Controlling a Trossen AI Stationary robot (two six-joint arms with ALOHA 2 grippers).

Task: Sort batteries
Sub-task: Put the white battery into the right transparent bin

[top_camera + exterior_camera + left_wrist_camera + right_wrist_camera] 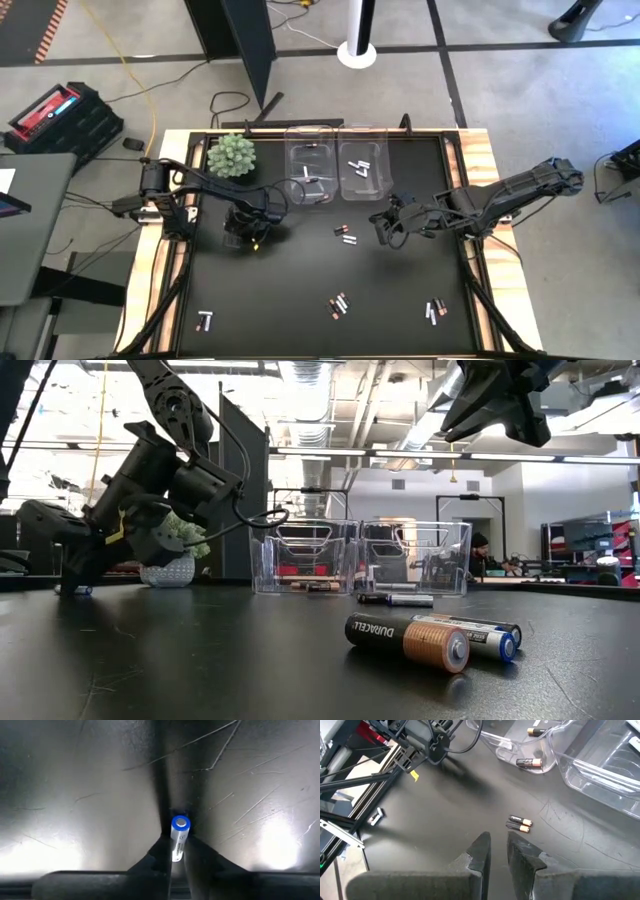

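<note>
My left gripper (247, 238) is low over the black table's left middle, shut on a white battery with a blue-ringed end (179, 836). My right gripper (496, 847) hangs high above the table's right middle (385, 236), empty, its fingers a narrow gap apart. Two clear bins stand at the far middle: the left one (310, 168) holds dark copper-ended batteries (529, 763), the right one (362, 168) white ones. A loose group of batteries (345, 235) lies between the grippers. More batteries lie near the front edge (338, 305), (435, 312), (205, 320). My left gripper pinches the white battery's body (176, 851) between its two fingertips, with the fingers lying along it. The blue-ringed end (180, 824) sticks out past the fingertips toward the table. The fingers slant down at the table (78, 586); whether the battery's end touches the table, I cannot tell.
A green plant in a white pot (231, 155) stands at the far left, beside the left bin. A few batteries (405, 641) lie close to the low camera. Metal frame rails run along the table's left side (365, 785).
</note>
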